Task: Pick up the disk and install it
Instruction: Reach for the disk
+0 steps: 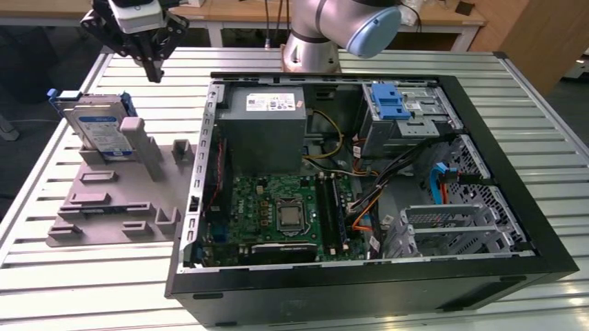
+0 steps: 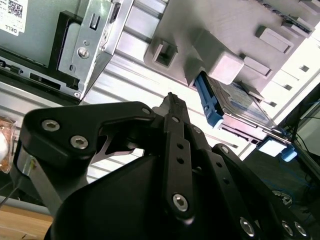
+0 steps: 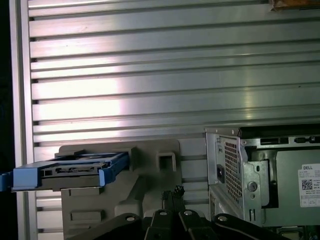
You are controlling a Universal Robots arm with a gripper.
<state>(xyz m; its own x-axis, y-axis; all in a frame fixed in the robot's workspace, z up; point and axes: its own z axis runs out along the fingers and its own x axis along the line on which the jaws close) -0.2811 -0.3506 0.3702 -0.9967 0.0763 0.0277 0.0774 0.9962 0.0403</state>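
Fingers (image 1: 153, 67) seem pressed together, holding nothing; the exterior view is too distant to be sure, but in the second wrist view the fingers (image 2: 172, 107) meet in one narrow tip. They hang in the air above the table (image 1: 55, 276). The disk (image 1: 99, 127) stands on edge in a grey holder (image 1: 110, 200), below the fingers and well apart from them. The open computer case (image 1: 350, 276) lies to their other side.

Robotics lab or workshop: slatted aluminium bench (image 1: 92, 289), robot arm (image 1: 318, 34), opened computer tower (image 1: 368, 277), wooden desks (image 1: 239, 10) behind.
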